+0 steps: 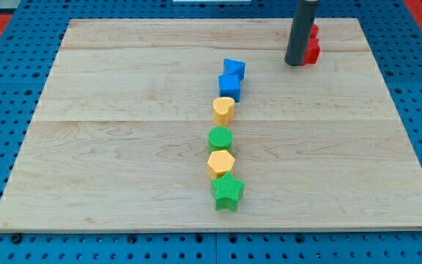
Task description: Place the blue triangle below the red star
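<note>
My tip, just a bare rod with no gripper, sits against the red block upper right; it might knock that away before fetching the blue triangle.

Blue cube, yellow heart, green circle, yellow hexagon, green star.

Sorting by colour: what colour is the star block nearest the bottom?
Green, clearest in the camera view.

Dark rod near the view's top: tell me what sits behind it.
A red block peeks out on the view's right of my tip; its shape is mostly covered.
</note>
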You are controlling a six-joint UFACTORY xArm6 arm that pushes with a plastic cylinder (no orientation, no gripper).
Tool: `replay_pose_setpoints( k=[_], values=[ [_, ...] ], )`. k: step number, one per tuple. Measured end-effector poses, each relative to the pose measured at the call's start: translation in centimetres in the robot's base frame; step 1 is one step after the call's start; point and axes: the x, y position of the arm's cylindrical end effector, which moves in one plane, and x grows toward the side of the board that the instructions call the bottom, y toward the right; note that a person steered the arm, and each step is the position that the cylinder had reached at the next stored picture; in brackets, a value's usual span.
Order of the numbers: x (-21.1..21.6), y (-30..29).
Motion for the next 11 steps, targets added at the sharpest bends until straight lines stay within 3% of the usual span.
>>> replay_pose_setpoints(
  k=[1, 3, 4, 5, 11],
  values=[
    [0.7, 0.2],
    [-3.0, -8.9],
    [-2.4, -16.5],
    [3.2, -17.6],
    [1.4, -3.8]
  ],
)
